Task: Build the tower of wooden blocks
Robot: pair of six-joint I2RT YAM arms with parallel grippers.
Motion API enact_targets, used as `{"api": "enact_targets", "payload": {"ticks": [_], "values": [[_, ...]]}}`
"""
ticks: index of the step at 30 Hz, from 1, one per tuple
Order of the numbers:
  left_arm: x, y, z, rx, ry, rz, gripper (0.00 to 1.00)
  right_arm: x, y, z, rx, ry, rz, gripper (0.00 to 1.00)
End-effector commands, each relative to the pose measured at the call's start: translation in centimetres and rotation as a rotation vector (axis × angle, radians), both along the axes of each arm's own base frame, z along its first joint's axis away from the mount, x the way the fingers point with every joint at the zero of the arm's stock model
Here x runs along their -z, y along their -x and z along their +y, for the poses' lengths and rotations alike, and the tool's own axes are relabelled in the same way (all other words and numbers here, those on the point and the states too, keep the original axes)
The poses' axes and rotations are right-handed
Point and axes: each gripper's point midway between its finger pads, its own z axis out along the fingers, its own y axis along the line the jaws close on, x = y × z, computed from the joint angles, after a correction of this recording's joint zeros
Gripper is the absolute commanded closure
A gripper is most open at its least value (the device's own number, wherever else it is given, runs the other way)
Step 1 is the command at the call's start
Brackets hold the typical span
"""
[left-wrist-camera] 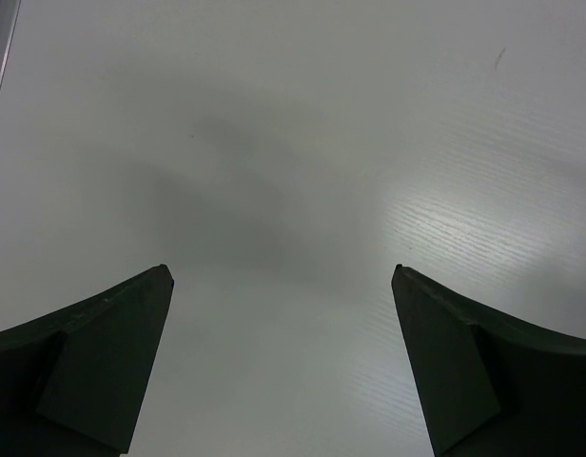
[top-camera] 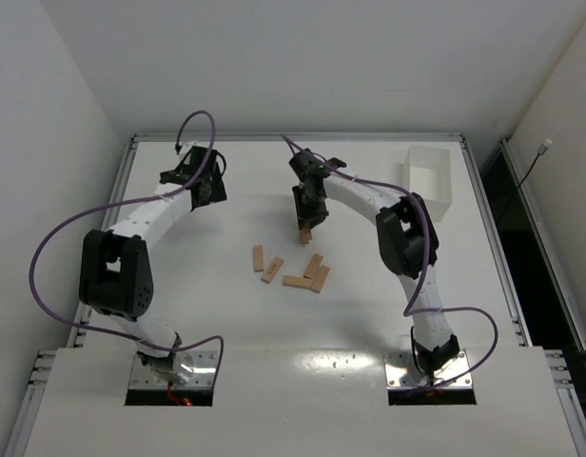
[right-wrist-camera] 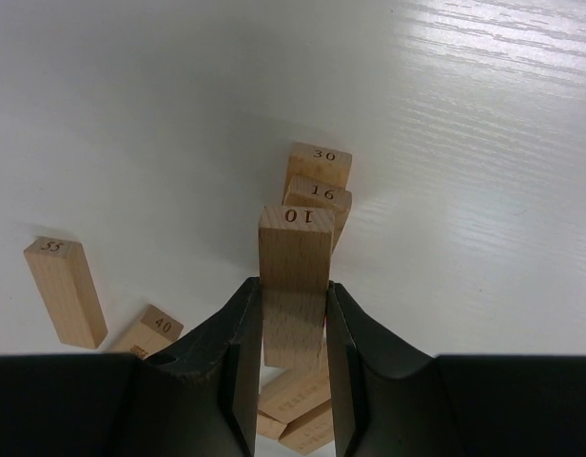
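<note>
My right gripper (top-camera: 307, 221) is shut on a wood block (right-wrist-camera: 295, 271) marked 10 and holds it over the middle of the table; the block sticks out past the fingertips (right-wrist-camera: 247, 290). It shows below the gripper in the top view (top-camera: 305, 234). Loose wood blocks lie flat nearer the arms: two on the left (top-camera: 258, 258) (top-camera: 272, 269), one in the middle (top-camera: 295, 281), and a pair side by side (top-camera: 317, 272). In the right wrist view, blocks marked 30 (right-wrist-camera: 319, 164) and 16 (right-wrist-camera: 319, 202) lie just beyond the held block. A small stacked tower shows. My left gripper (top-camera: 205, 190) (left-wrist-camera: 283, 276) is open and empty over bare table.
A white tray (top-camera: 428, 179) stands at the back right. Blocks marked 55 (right-wrist-camera: 65, 290) and 40 (right-wrist-camera: 148, 331) lie left of my right gripper. More tan blocks (right-wrist-camera: 293, 400) show below the held block, between the fingers. The raised table frame (top-camera: 293, 136) runs along the back.
</note>
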Motion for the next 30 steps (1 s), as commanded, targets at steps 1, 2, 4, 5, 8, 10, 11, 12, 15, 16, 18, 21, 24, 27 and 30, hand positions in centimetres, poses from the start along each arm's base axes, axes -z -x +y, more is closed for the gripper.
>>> {"api": "enact_targets", "payload": {"ticks": [1,2,4,5,8,10,11,12,15,16,18,21,24,27,30], "values": [[-1.5,-1.2,0.3,-0.026,0.005,-0.054,0.00,-1.0,-1.1,1.1,0.012,-0.028,-0.037,0.88],[-1.5,-1.2,0.3,-0.026,0.005,-0.054,0.00,-1.0,-1.0,1.2,0.009,-0.035,-0.032,0.85],[-1.4,-1.2,0.3,-0.026,0.003,-0.045,0.00,-1.0,-1.0,1.2,0.009,-0.035,-0.032,0.76],[-1.4,-1.2,0.3,-0.026,0.003,-0.045,0.00,-1.0,-0.9,1.3,0.006,-0.042,-0.027,0.71],[-1.0,-1.2,0.3,-0.026,0.001,-0.036,0.00,-1.1,-0.8,1.4,-0.006,-0.047,-0.024,0.45],[-1.0,-1.3,0.1,-0.020,0.008,-0.035,0.00,-1.2,-0.8,1.9,-0.024,-0.070,-0.024,0.31],[-1.0,-1.3,0.1,-0.020,0.008,-0.035,0.00,-1.2,-0.7,2.0,-0.036,-0.076,-0.021,0.27],[-1.0,-1.3,0.1,-0.020,0.008,-0.035,0.00,-1.6,-0.7,2.1,-0.055,-0.083,-0.028,0.24],[-0.8,-0.9,0.0,-0.006,0.010,-0.025,0.00,-3.5,-0.8,2.2,-0.114,-0.101,-0.073,0.21],[-1.2,-0.9,-0.2,0.004,0.024,-0.036,0.00,-4.1,-0.8,2.2,-0.129,-0.106,-0.094,0.20],[-0.7,0.1,-0.9,0.033,0.044,-0.029,0.00,-6.8,-0.8,2.0,-0.167,-0.137,-0.184,0.17],[0.6,2.0,-2.7,0.105,0.058,0.006,0.00,-9.3,-0.7,1.2,-0.236,-0.175,-0.305,0.07],[2.0,4.5,-5.2,0.220,0.086,0.056,0.03,-13.9,-0.5,-0.5,-0.278,-0.157,-0.486,0.04],[2.1,6.3,-7.6,0.318,0.144,0.053,0.08,-15.9,-1.0,-3.8,-0.233,-0.065,-0.574,0.04],[3.2,8.3,-10.2,0.395,0.197,0.096,0.10,-14.7,-1.7,-7.7,-0.169,0.044,-0.575,0.04]]}}
